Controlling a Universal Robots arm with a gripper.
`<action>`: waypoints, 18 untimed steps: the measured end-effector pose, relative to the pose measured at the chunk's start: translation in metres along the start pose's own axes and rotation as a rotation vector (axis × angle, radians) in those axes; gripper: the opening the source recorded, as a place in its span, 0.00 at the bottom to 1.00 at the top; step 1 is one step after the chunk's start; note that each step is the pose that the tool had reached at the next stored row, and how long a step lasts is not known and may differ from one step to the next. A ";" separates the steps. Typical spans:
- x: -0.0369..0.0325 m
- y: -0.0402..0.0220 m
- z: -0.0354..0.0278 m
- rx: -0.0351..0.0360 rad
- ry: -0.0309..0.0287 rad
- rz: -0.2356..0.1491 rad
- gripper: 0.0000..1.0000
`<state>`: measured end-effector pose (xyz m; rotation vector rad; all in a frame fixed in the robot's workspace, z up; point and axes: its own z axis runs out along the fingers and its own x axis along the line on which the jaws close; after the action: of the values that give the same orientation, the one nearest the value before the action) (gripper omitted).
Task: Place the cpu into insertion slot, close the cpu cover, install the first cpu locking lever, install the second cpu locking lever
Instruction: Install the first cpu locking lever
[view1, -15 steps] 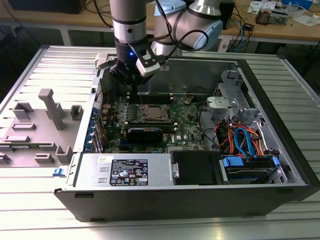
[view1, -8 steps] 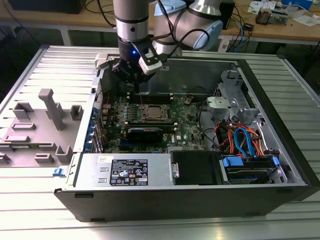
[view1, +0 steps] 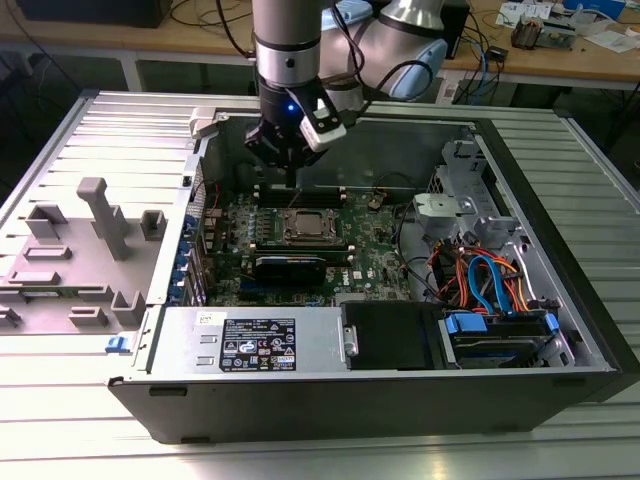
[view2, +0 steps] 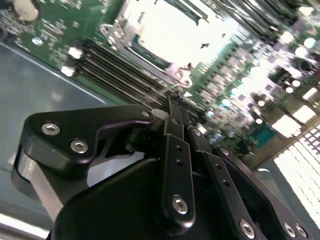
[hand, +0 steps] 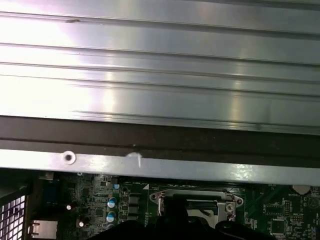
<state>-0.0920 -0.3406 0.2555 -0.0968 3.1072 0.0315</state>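
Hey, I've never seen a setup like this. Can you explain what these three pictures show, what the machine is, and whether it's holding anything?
It is one robot arm working over an open computer case lying on a ribbed metal table. The exterior view looks on from off the arm; both wrist views ride on the arm. Its pincer hangs over the green circuit board, near the square insertion slot. In the second wrist view the fingers are drawn together; I cannot tell whether they pinch anything. Grey plastic holders sit on the exterior view's left.
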 end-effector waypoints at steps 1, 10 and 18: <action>-0.0033 -0.0002 0.0011 0.0001 0.0000 0.000 0.11; -0.0275 -0.0019 0.0161 0.0001 0.0001 0.000 0.11; -0.0341 -0.0025 0.0254 -0.0007 -0.0001 0.000 0.11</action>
<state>-0.0571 -0.3404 0.2311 -0.0968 3.1071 0.0326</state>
